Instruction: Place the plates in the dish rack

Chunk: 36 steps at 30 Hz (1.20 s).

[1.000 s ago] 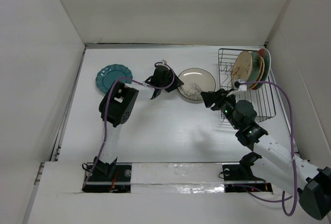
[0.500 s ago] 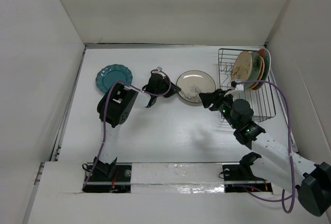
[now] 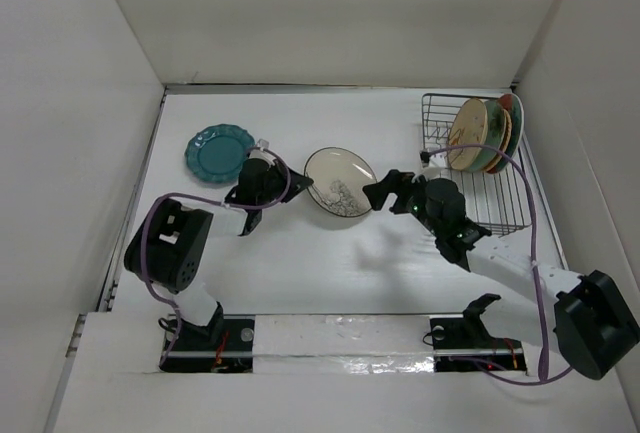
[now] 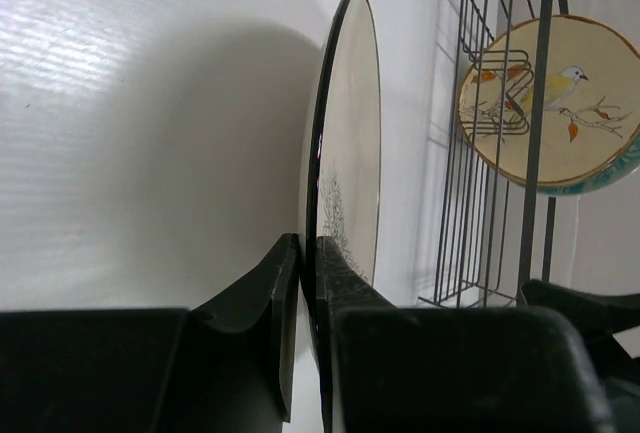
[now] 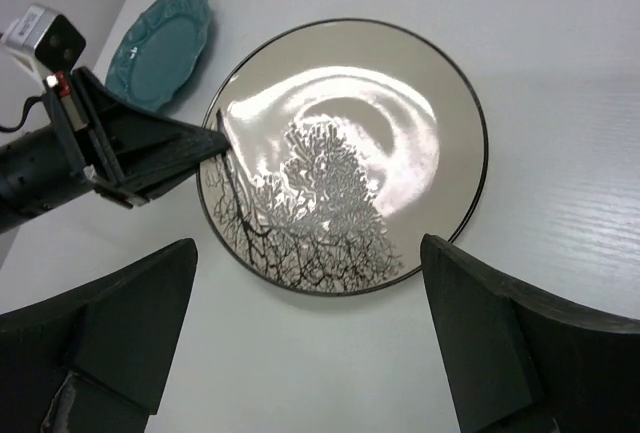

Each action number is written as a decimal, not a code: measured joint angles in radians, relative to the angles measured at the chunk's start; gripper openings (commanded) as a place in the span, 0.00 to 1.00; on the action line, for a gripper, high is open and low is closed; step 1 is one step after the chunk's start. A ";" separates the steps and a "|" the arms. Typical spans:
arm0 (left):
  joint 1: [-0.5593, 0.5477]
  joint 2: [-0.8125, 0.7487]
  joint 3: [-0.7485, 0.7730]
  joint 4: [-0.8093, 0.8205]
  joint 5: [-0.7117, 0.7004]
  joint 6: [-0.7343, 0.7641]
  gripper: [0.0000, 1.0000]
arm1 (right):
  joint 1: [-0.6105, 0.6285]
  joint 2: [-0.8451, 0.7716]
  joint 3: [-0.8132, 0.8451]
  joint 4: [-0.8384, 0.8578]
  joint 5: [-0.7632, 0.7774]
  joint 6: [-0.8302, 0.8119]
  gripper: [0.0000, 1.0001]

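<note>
Left gripper (image 3: 298, 184) is clamped on the rim of the cream plate with black branches (image 3: 340, 181), at the side turned away from the dish rack (image 3: 503, 205). In the left wrist view its two fingers (image 4: 275, 293) pinch the thin dark edge from both sides. This plate is outside the dish rack, to the left of it and apart from it. Whether its lower edge touches the table (image 3: 300, 273) I cannot tell. The right gripper (image 3: 375, 193) is between the plate and the dish rack, just beside the plate's rim, with its jaws spread wide and nothing between them. Inside the dish rack, at its far end, several plates stand upright close together, the beige plate with bird (image 3: 463, 133) in front. The scalloped dark teal plate (image 3: 220, 151) lies flat, well apart from the dish rack, at the far left.
</note>
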<state>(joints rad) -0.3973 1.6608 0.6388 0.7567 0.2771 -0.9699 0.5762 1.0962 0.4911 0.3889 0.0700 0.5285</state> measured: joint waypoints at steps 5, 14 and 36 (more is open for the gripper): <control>0.030 -0.127 -0.042 -0.072 0.010 0.023 0.00 | -0.016 0.069 0.060 -0.007 -0.026 0.022 0.99; 0.075 -0.372 -0.042 -0.138 0.051 0.047 0.00 | -0.048 0.243 0.147 -0.010 -0.111 0.091 0.99; 0.144 -0.587 0.073 -0.428 0.221 0.108 0.44 | -0.105 0.254 0.147 0.459 -0.390 0.379 0.00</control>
<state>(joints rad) -0.2531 1.0740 0.7120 0.3286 0.4980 -0.8616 0.4717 1.3499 0.6384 0.8474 -0.3202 0.9073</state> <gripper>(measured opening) 0.288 0.107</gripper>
